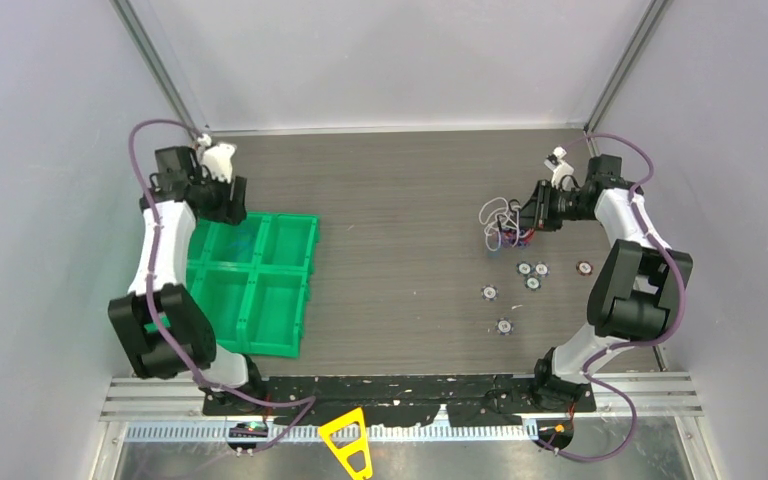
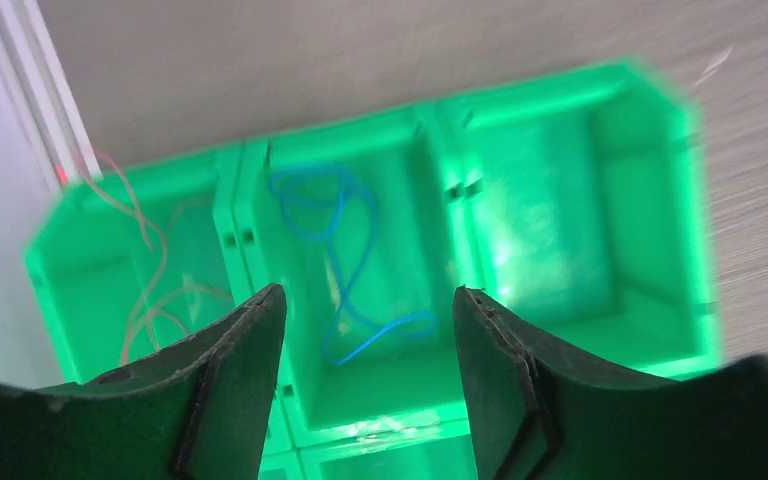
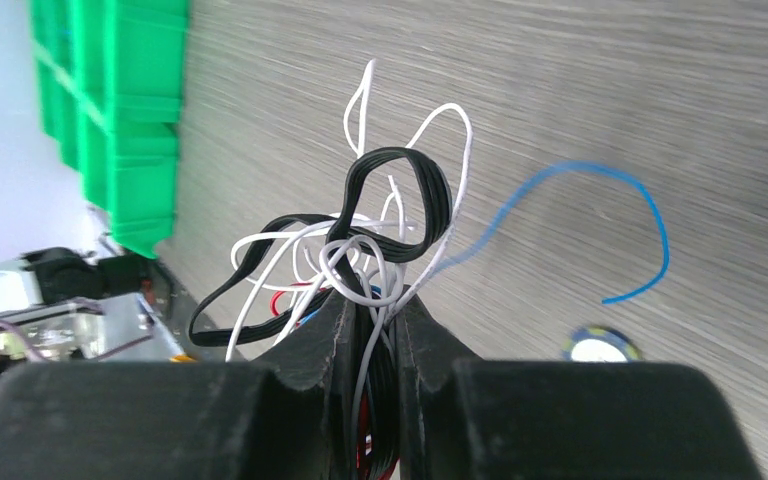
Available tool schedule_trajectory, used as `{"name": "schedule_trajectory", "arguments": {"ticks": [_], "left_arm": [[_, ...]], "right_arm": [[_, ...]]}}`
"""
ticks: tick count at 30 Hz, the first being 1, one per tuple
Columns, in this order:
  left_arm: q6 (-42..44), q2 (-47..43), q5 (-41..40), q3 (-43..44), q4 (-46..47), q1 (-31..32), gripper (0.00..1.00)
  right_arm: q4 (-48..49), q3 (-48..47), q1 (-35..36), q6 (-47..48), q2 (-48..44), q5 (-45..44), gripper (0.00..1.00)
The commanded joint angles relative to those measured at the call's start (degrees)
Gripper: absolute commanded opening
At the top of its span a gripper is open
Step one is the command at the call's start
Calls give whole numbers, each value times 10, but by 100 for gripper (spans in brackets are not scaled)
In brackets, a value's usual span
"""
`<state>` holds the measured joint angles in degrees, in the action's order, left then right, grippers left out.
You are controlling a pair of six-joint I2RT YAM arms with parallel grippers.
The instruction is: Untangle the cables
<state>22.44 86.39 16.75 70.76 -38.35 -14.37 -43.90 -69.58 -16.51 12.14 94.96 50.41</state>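
A tangled bunch of cables (image 1: 502,225) is held just above the table at the right. In the right wrist view it is a black ribbon cable (image 3: 390,195), white wires, a bit of red, and a blue wire (image 3: 600,190) trailing off to the right. My right gripper (image 1: 532,215) (image 3: 375,300) is shut on this bunch. My left gripper (image 1: 222,203) (image 2: 370,300) is open and empty above the green tray (image 1: 290,217). A loose blue cable (image 2: 340,260) lies in one compartment. A thin red-brown cable (image 2: 155,270) lies in the compartment to its left.
Several small round white-and-black discs (image 1: 532,270) lie on the table near the bunch; one shows in the right wrist view (image 3: 600,348). The green tray (image 2: 560,85) has several compartments. A yellow triangular piece (image 1: 350,440) lies at the near edge.
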Motion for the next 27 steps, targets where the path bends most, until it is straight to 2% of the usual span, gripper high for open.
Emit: {"name": "schedule_trajectory", "arguments": {"ticks": [1, 4, 7, 8, 12, 15, 18, 27], "left_arm": [[-32, -108, 159, 78, -16, 9, 65], [-60, -170, 251, 52, 31, 53, 68], [-103, -229, 287, -3, 99, 131, 70], [-119, -244, 292, -19, 119, 174, 70], [-196, -281, 264, -78, 223, 317, 66], [-212, -274, 229, -89, 261, 428, 63], [-215, -248, 201, -83, 290, 495, 64], [-227, -172, 207, -78, 365, 549, 63]], "right_arm": [[88, 2, 31, -136, -82, 110, 6], [195, 31, 67, -252, -119, 142, 5], [329, 49, 102, -383, -161, 148, 5], [371, 55, 119, -405, -170, 142, 5], [487, 81, 160, -531, -216, 88, 6], [553, 108, 197, -598, -237, 54, 5], [590, 119, 224, -642, -244, 30, 5], [618, 138, 276, -691, -246, 4, 5]]}}
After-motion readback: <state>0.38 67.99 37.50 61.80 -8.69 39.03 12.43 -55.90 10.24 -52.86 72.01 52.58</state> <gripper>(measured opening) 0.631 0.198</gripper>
